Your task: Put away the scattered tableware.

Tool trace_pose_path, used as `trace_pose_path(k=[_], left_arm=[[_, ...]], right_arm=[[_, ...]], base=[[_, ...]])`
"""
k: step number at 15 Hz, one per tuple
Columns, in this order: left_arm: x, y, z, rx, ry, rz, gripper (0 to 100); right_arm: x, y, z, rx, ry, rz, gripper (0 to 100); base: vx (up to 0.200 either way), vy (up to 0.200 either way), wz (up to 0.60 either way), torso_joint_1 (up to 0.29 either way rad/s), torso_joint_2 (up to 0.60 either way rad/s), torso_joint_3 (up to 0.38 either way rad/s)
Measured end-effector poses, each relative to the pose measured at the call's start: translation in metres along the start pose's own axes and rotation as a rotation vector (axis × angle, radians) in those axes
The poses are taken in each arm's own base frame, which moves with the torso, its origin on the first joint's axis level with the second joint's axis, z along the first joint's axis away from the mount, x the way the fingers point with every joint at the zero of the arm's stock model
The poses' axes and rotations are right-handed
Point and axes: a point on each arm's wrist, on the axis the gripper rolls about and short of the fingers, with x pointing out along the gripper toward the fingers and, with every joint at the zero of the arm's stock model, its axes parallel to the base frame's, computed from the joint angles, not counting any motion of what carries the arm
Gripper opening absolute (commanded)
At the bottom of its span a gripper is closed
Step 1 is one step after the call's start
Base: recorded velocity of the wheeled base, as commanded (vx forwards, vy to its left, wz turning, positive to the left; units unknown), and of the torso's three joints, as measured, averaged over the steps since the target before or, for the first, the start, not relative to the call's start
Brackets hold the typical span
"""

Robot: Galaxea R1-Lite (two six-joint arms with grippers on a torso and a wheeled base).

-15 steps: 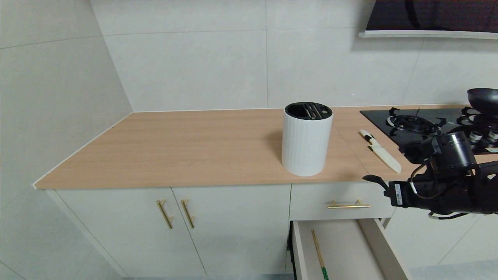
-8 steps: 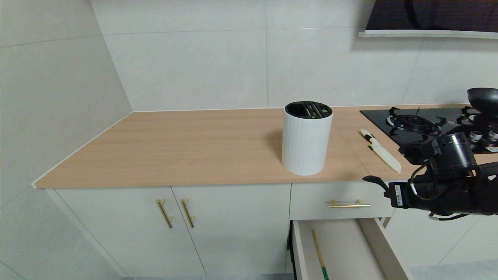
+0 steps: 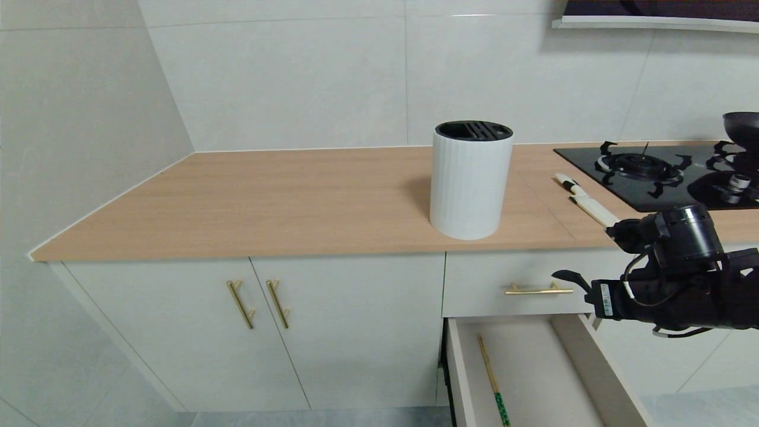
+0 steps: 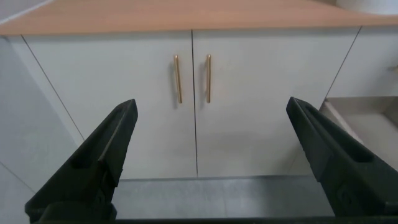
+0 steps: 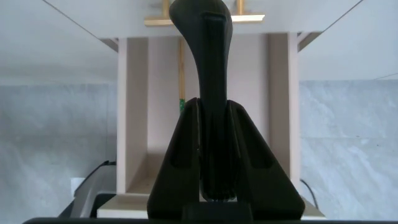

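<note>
The knife [image 3: 587, 206] lies near the worktop's [image 3: 296, 201] front edge, beside the hob [image 3: 646, 178]. I judge it light, stiff and sharp, so I'd grasp the far-end handle. My right claw [image 3: 566, 276] is clenched on a black object over the open drawer [image 3: 569, 344]; my left claw [image 4: 211, 107] is released wide.
</note>
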Motion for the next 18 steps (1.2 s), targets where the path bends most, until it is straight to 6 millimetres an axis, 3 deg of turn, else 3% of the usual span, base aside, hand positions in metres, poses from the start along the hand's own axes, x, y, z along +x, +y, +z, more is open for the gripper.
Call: trace_pose_path(k=[11, 18], left_arm=[[0.0000, 0.0000, 0.0000, 0.000, 0.001, 0.000, 100], [0.0000, 0.0000, -0.0001, 0.000, 0.001, 0.000, 100]], right_arm=[[0.0022, -0.0002, -0.0008, -0.001, 0.008, -0.001, 0], [0.0033, -0.0003, -0.0013, 0.000, 0.012, -0.003, 0]], base=[[0.000, 0.000, 0.00, -0.176, 0.47, 0.294], [0.000, 0.000, 0.00, -0.088, 0.35, 0.255]])
